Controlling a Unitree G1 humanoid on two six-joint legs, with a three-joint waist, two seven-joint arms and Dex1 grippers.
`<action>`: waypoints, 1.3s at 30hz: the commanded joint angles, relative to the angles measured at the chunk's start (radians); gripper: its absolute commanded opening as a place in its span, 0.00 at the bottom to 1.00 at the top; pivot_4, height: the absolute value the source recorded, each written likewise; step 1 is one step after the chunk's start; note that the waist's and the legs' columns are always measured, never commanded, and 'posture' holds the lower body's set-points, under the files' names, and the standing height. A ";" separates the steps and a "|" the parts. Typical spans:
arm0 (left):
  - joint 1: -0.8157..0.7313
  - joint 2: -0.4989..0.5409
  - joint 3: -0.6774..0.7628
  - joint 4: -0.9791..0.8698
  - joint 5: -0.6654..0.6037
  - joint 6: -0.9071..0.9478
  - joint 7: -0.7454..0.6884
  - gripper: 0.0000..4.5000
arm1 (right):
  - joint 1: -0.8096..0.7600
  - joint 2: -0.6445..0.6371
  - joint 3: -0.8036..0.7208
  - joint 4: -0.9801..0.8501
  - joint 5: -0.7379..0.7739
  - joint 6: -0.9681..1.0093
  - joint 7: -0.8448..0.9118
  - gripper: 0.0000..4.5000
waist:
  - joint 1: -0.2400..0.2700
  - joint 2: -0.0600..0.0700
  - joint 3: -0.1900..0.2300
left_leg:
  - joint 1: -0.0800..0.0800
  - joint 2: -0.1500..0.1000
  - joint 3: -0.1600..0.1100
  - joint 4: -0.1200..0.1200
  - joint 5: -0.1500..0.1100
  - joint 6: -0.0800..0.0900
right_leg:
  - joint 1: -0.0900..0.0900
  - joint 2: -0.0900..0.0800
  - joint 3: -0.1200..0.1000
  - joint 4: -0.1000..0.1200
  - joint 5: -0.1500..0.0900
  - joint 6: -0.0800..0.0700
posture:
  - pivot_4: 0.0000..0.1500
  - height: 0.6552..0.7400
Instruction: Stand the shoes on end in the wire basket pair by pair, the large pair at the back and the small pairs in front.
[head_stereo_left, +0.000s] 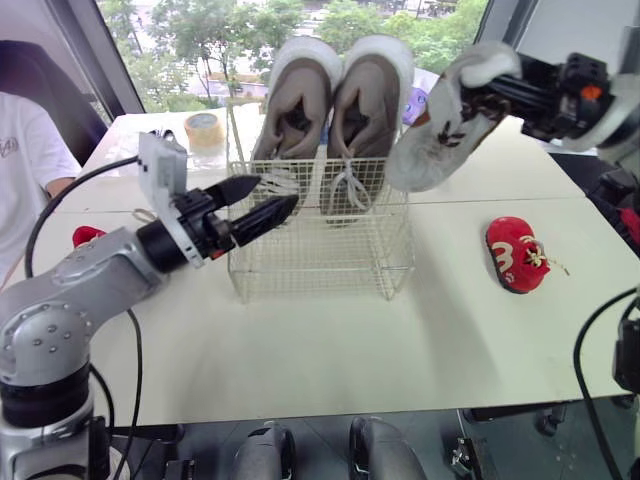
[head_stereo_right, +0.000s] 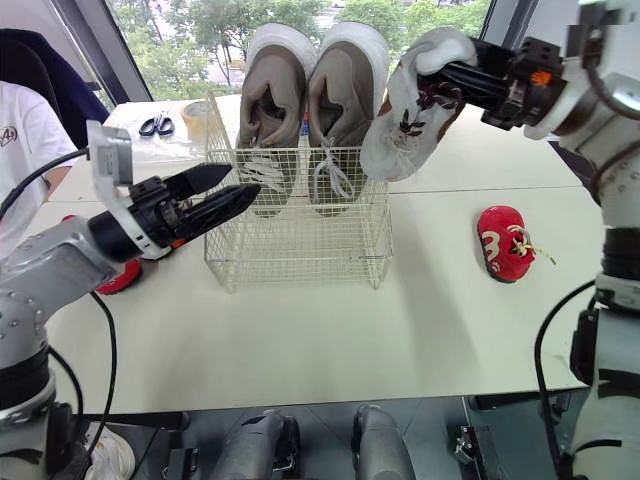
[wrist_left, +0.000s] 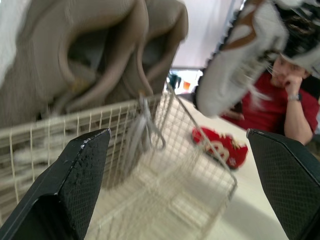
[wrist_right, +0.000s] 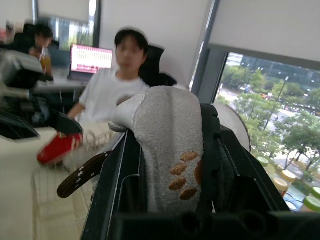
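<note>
**White shoe goes down in front of the large pair**

My right gripper (head_stereo_left: 497, 92) is clamped on the white shoe (head_stereo_left: 450, 120), which hangs tilted, toe down, just above the right rim of the basket (head_stereo_left: 320, 262). The large pair (head_stereo_left: 365, 100) stands on end at the back, and the front looks free. I'd carry the shoe left over that gap, turn it upright and lower it close against the large pair before releasing. My left gripper (head_stereo_left: 275, 195), fingers apart, hovers at the front left corner, ready to steady the wire. A red shoe (head_stereo_left: 515, 255) lies on the table (head_stereo_left: 300, 370) to the right
</note>
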 joint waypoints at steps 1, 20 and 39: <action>0.035 0.040 0.047 -0.017 0.000 -0.018 -0.008 0.99 | -0.099 0.045 0.052 0.120 -0.128 -0.118 0.138 0.33 | -0.001 0.000 0.000 | 0.000 0.000 0.000 0.000 0.000 0.000 | 0.000 0.000 0.000 0.000 0.000 0.000 | 1.00 1.00; 0.113 0.062 0.084 -0.054 -0.048 -0.059 0.093 0.99 | -0.198 0.229 0.084 0.368 -0.346 -0.279 0.358 0.33 | -0.001 -0.003 -0.002 | 0.013 0.000 0.000 -0.001 0.001 -0.005 | 0.011 -0.002 0.000 0.001 -0.002 -0.004 | 1.00 1.00; 0.109 0.027 0.020 -0.044 -0.033 -0.090 0.117 0.99 | -0.214 0.195 0.007 0.177 -0.323 -0.134 0.307 0.33 | -0.001 -0.002 -0.001 | 0.009 -0.001 0.001 -0.002 0.001 -0.005 | 0.006 -0.003 0.000 0.001 -0.002 -0.006 | 1.00 1.00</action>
